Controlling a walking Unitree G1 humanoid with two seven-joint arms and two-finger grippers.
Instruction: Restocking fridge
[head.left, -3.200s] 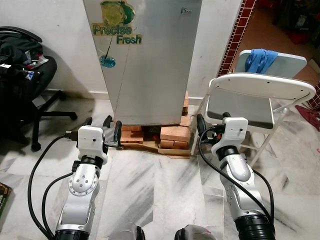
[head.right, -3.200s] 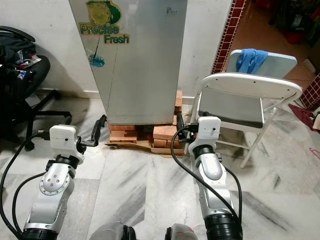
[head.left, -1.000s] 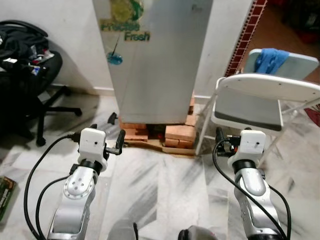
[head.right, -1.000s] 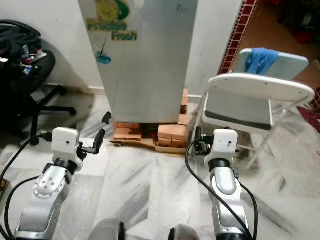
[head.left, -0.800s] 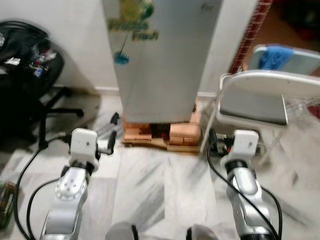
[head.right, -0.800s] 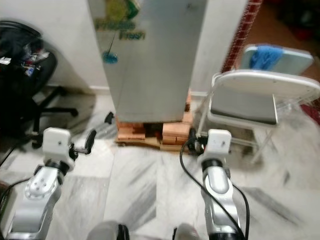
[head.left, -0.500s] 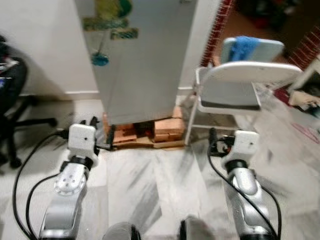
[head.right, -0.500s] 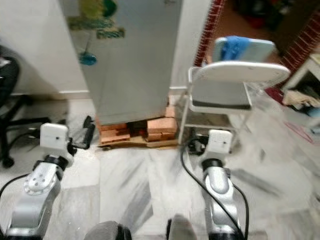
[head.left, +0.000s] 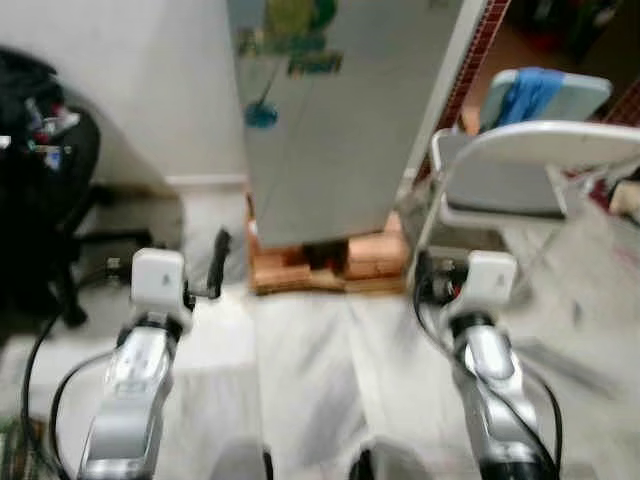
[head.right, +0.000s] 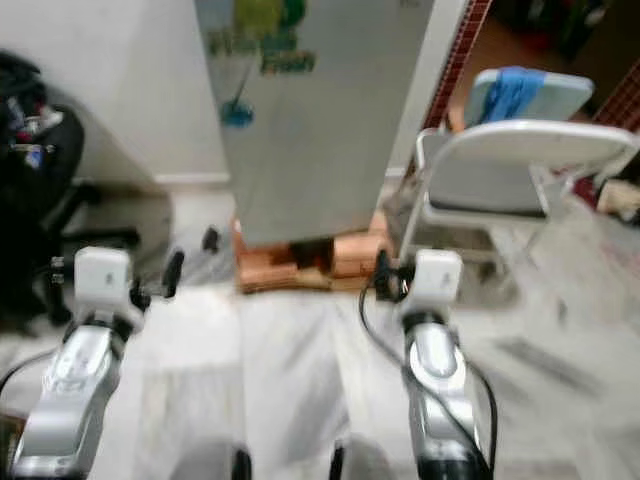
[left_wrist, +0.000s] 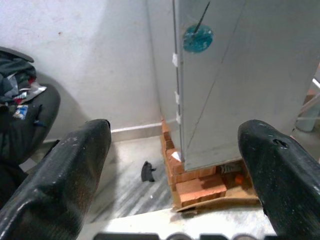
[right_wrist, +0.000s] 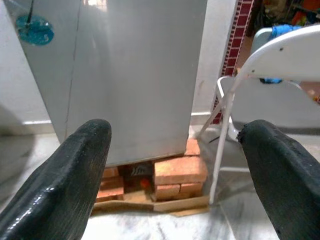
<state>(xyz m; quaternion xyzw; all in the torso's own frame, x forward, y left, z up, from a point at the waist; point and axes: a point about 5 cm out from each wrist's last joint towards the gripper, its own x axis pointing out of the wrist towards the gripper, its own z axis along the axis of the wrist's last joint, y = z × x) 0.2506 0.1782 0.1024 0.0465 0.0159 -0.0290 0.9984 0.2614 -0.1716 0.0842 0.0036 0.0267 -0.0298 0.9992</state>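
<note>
The grey fridge (head.left: 340, 130) stands straight ahead with its door closed and a green sticker near the top. It rests on a stack of bricks (head.left: 325, 268). Both arms are held out low in front of me, short of the fridge. My left gripper (left_wrist: 172, 165) is open with nothing between its fingers (left_wrist: 65, 170), and it faces the fridge's left edge and the white wall. My right gripper (right_wrist: 175, 165) is open and empty too, facing the fridge's lower front and the bricks (right_wrist: 177, 172). The head views are blurred.
A white folding chair (head.left: 530, 165) stands close to the right of the fridge, with a blue cloth (head.left: 530, 92) on a second chair behind it. A black office chair (head.left: 40, 190) piled with clothes is at the left. A small black piece (left_wrist: 147, 171) lies on the marble floor.
The whole picture has shifted and blurred, so the camera is moving. The fridge now sits more in the middle. Both grippers stay open and held out in front.
</note>
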